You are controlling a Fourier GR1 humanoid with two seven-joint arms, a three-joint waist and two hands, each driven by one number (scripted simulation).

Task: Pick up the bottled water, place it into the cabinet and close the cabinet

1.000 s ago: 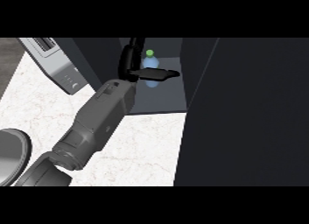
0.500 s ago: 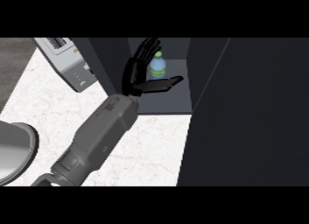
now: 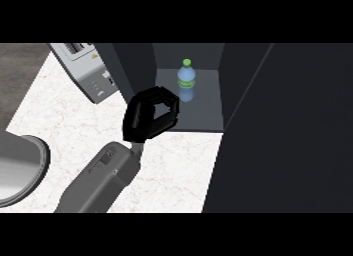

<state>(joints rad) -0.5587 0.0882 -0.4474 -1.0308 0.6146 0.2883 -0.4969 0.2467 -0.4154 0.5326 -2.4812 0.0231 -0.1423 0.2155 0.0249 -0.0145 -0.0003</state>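
Where the lower edge of the head view is met, a grey forearm [image 3: 98,180] is seen running up and to the right across the white marbled counter [image 3: 61,120]. A large grey rounded form [image 3: 9,165] is cut off by the left edge beside it; what it is cannot be told.

At the end of the forearm, the left hand [image 3: 146,120] is shown at the front lip of the cabinet [image 3: 131,65], by the left wall of the opening. Its fingers and thumb are curled inward into a ring, with a gap seen through the middle, and nothing is enclosed by them.

Further back, the bottled water [image 3: 185,80] is seen upright on the grey floor inside the cabinet, toward the rear wall and apart from the hand. A pale blue, translucent body is shown, topped by a bright green cap, with a greenish tint toward the base.

To the right, the opening is bounded by the dark door [image 3: 297,130], which stands open. To the left of the cabinet, a light grey appliance [image 3: 87,70] with small controls on its face is set at the back of the counter.
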